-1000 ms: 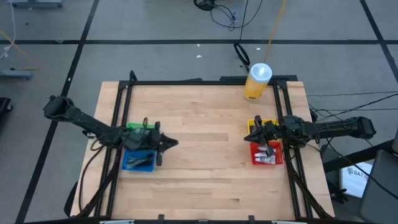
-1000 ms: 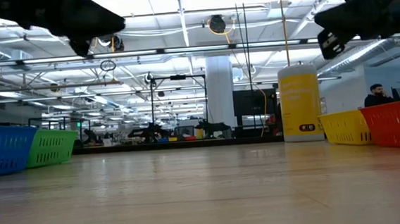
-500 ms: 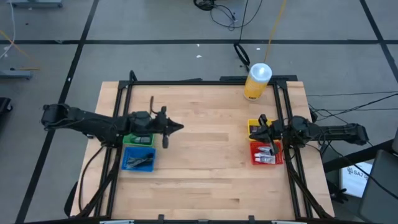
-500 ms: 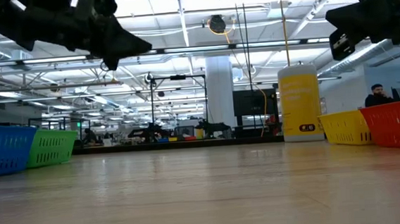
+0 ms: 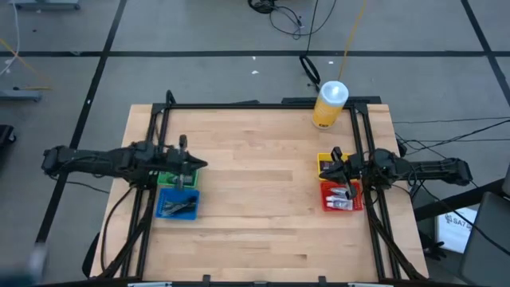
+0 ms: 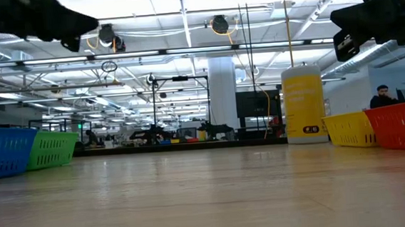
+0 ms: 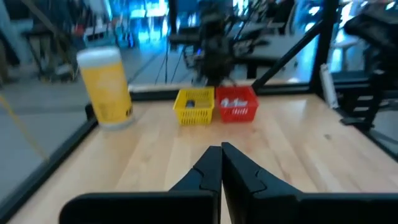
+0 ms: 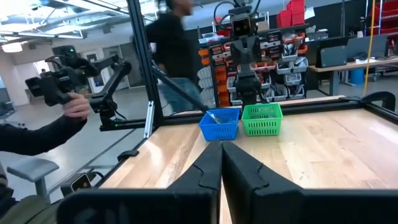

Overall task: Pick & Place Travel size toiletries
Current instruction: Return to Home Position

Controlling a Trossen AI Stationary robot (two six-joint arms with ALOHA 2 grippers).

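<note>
The travel size toiletries lie in the bins: white tubes (image 5: 343,202) in the red bin (image 5: 355,197), dark slim items (image 5: 180,207) in the blue bin (image 5: 163,209). My left gripper (image 5: 202,165) is shut and empty. It hangs level above the table just past the green bin (image 5: 170,180), pointing toward the right edge. My right gripper (image 5: 321,172) is also shut and empty. It hangs by the yellow bin (image 5: 348,159) and the red bin, pointing toward the left edge. In the wrist views each gripper's fingers, left (image 7: 221,157) and right (image 8: 221,159), are pressed together with nothing between them.
A big yellow bottle with a white cap (image 5: 329,104) stands at the far right of the table. A black frame (image 5: 255,105) runs along the table's edges. Bare wood lies between the two pairs of bins. A person's hand (image 8: 76,107) holding a device shows beyond the table.
My left gripper has left the blue bin. It went toward the far edge, then drew back toward the left edge, rolling as it went, and now hangs by the green bin. My right gripper has sunk a little by the yellow and red bins.
</note>
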